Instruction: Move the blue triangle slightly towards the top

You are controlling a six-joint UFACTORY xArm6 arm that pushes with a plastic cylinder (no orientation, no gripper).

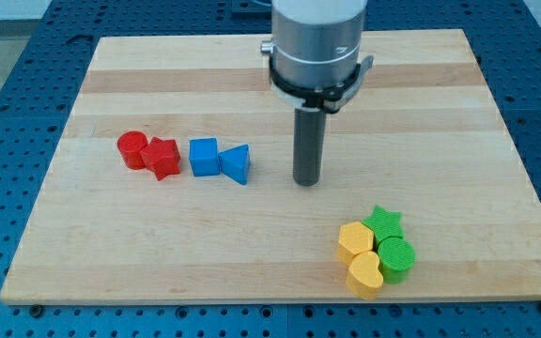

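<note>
The rod is bare, nothing held; my tip (307, 181) sits right of the blue triangle (237, 164), apart from it. The triangle seems to touch the blue cube (204, 157). Approach step: next, get to its near side and nudge away.

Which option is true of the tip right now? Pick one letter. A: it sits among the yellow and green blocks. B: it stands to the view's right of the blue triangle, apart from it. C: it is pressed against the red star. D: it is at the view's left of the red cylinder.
B: my tip stands to the view's right of the blue triangle, with bare board between them.
</note>
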